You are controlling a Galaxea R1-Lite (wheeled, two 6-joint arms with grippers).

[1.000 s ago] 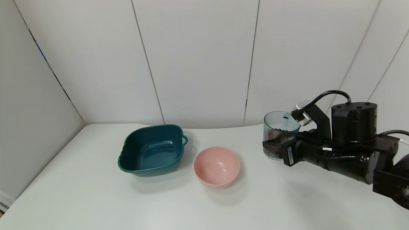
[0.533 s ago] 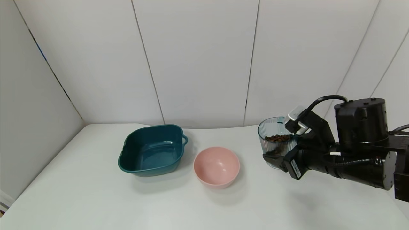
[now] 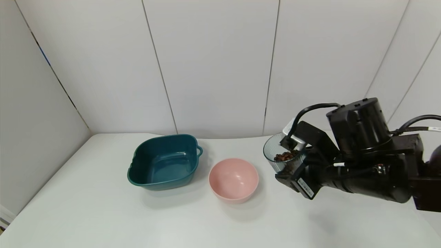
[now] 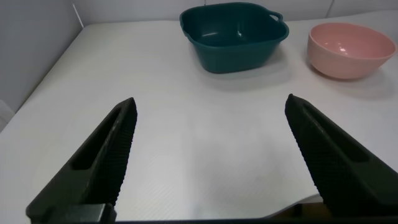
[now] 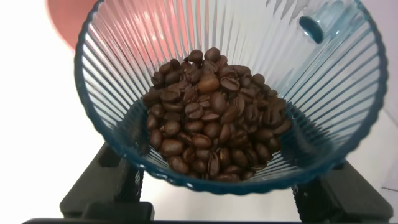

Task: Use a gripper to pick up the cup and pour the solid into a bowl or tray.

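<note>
Head view, left to right: 1 dark teal squarish tray (image 3: pixel 164 162), 1 round pale pink bowl (image 3: pixel 233 179), then 1 ribbed translucent blue-grey cup (image 3: pixel 280 156) of brown beans (image 3: pixel 284 156), tilted bowlward, clamped in the right gripper (image 3: pixel 293 172) above the table. Left gripper (image 4: pixel 211 162) spread wide, holding nothing.

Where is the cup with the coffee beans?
In the head view, the cup is on the right, held tilted in the right gripper, just right of the pink bowl.

The head view looks forward and down from above onto the white table (image 3: pixel 103 206), backed by wall panels. The left wrist view sits low over that table, facing the teal tray (image 4: pixel 235 36) and pink bowl (image 4: pixel 349 50) (both also in the head view). The right wrist view peers closely into the cup (image 5: pixel 230 93).
</note>
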